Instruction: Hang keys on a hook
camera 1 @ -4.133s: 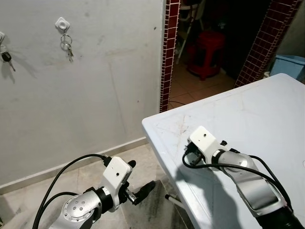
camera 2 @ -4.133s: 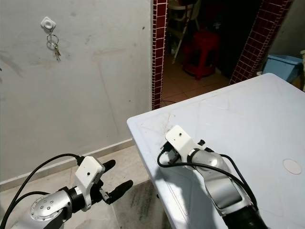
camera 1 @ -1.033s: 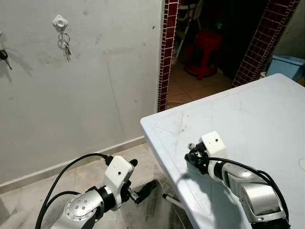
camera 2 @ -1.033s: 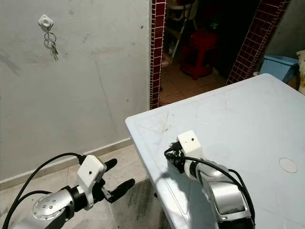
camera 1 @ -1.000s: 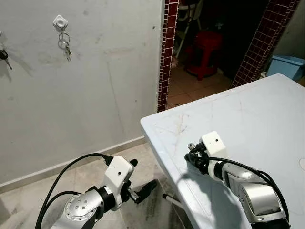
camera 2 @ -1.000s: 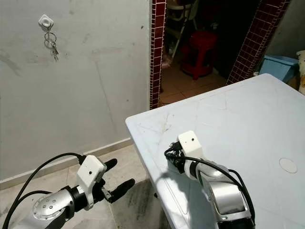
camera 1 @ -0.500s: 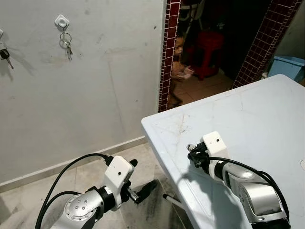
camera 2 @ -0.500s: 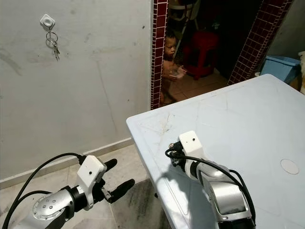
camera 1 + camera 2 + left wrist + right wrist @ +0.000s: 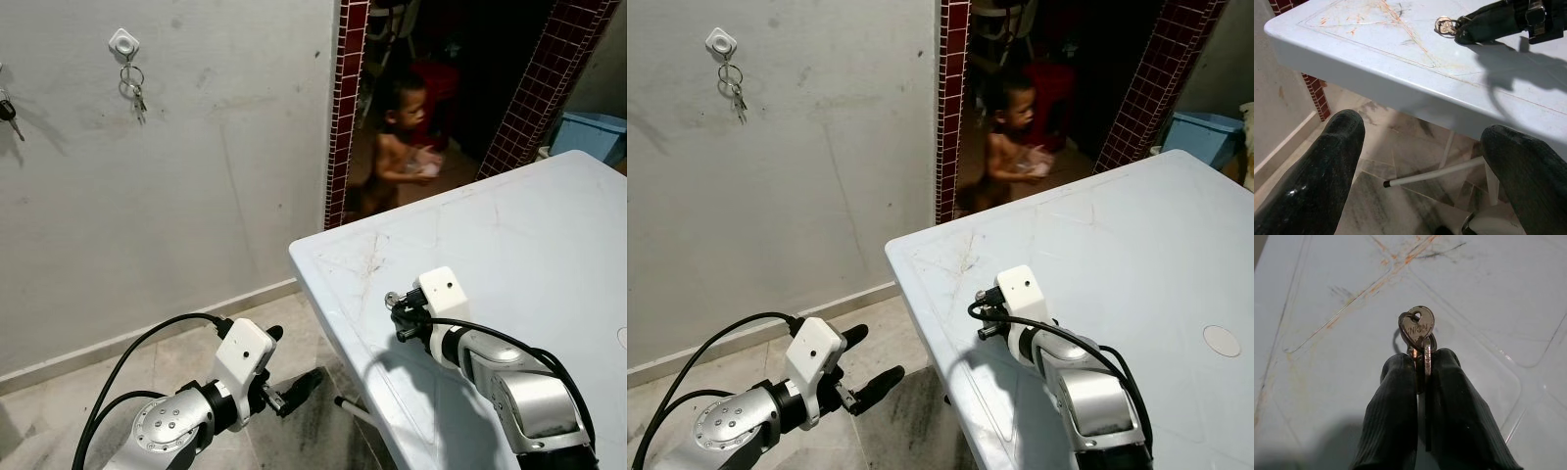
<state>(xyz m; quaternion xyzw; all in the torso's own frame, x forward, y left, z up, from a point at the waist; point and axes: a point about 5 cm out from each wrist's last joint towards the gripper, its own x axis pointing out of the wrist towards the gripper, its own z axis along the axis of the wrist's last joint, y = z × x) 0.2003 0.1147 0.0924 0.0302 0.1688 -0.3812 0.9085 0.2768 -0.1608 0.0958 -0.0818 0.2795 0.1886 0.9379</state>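
Keys [image 9: 1418, 330] pinched in right gripper [image 9: 1421, 363] over table [image 9: 549, 225]; left gripper [image 9: 1420, 147] spread wide

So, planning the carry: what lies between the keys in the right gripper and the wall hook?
In the left eye view, bare table edge, then open floor and grey wall up to the hook, which already holds keys. The right gripper pinches its keys.

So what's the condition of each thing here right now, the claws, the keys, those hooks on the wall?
Right claw: shut on the keys, above the table.
Keys: pinched between the fingers, heads sticking out.
Left claw: open, holding nothing, low beside the table.
White hook: taken, a key bunch hangs from it.
Table: scratched white top.
Person: standing in the doorway.
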